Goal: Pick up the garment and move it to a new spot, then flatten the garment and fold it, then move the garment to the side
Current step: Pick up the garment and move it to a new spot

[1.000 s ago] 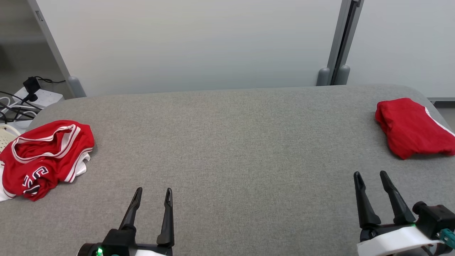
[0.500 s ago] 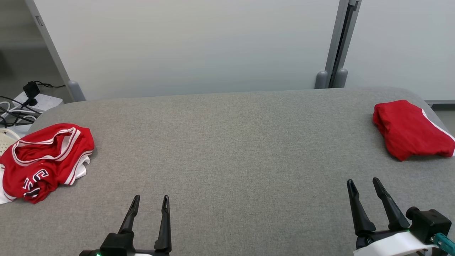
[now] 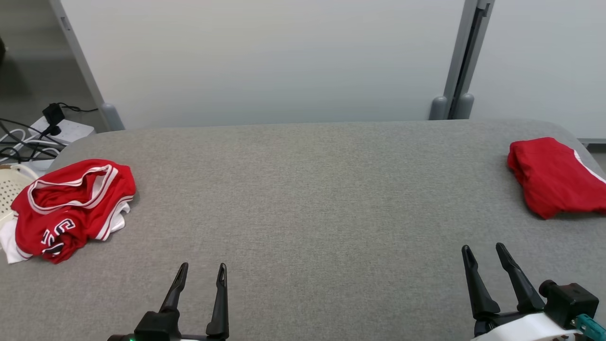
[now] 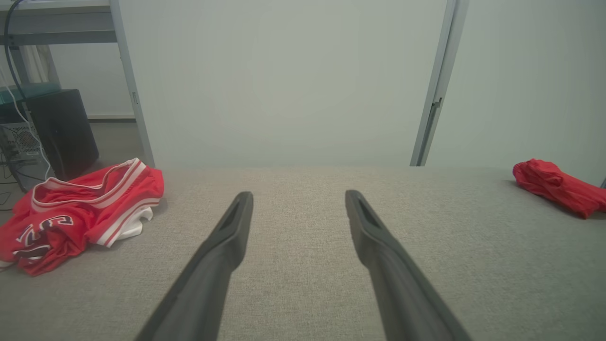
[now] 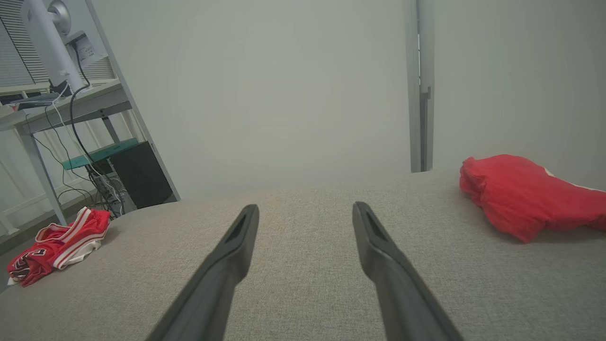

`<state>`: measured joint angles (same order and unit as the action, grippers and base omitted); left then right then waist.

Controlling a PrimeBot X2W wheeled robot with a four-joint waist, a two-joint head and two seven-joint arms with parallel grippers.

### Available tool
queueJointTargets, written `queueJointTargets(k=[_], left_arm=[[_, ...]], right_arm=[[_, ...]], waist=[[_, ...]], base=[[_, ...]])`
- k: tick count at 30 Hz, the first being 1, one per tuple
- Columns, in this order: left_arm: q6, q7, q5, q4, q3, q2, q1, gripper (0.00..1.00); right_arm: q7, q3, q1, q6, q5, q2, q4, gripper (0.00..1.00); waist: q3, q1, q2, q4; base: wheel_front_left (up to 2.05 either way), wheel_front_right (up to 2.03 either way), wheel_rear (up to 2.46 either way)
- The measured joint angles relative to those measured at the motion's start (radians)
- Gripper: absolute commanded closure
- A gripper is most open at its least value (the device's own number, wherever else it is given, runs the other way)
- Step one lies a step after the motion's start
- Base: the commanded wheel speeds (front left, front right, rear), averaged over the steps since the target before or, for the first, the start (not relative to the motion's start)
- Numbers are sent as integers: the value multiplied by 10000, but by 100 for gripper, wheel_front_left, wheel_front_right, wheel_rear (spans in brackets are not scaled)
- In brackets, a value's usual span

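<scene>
jersey (image 3: pixel 71 208): bunched up on the table's (image 3: pixel 303 199) left end
folded garment (image 3: pixel 554 175): table's right end
left gripper (image 3: pixel 200 272): over the table's near edge, left of centre
right gripper (image 3: pixel 483 253): same edge, toward the right end
wall (image 3: pixel 265 57): right behind the table
power strip (image 3: pixel 71 130): floor, off the table's back-left corner

1. Bright, even, diffuse light across all views.
2. A thin soft shadow lies under the folded red garment (image 3: pixel 554 177) on the grey surface (image 3: pixel 303 199).
3. Head view crisp; wrist views paler, hazy, warped at edges.

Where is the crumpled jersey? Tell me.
In the head view, the jersey lies at the grey table left edge, beside a white basket, ahead-left of the left gripper.
</scene>
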<state>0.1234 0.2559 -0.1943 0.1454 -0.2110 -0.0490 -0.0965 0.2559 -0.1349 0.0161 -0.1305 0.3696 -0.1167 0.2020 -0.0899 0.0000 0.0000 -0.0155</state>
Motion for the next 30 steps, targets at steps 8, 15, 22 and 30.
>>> queueJointTargets(k=[8, 15, 22, 30], left_arm=[[12, 0, 113, -58, 63, 0, 8, 0], [117, 0, 81, -196, 130, 0, 8, 0], [280, 0, 81, -349, 205, -2, 8, 0], [320, 0, 81, -443, 314, -4, 8, 0]], right_arm=[[0, -174, 2, 0, 0, 31, 6, 0], [0, -433, -2, 0, 8, 35, 4, 0], [0, -558, -6, 0, 40, 48, -54, 0], [0, -631, -5, 0, 59, 88, -90, 0]], waist=[[68, 0, 0, 574], [96, 0, 0, 1398], [160, 0, 0, 2476], [238, 0, 0, 3495]], base=[[0, 0, 0], [0, 0, 0], [0, 0, 0], [0, 0, 0]])
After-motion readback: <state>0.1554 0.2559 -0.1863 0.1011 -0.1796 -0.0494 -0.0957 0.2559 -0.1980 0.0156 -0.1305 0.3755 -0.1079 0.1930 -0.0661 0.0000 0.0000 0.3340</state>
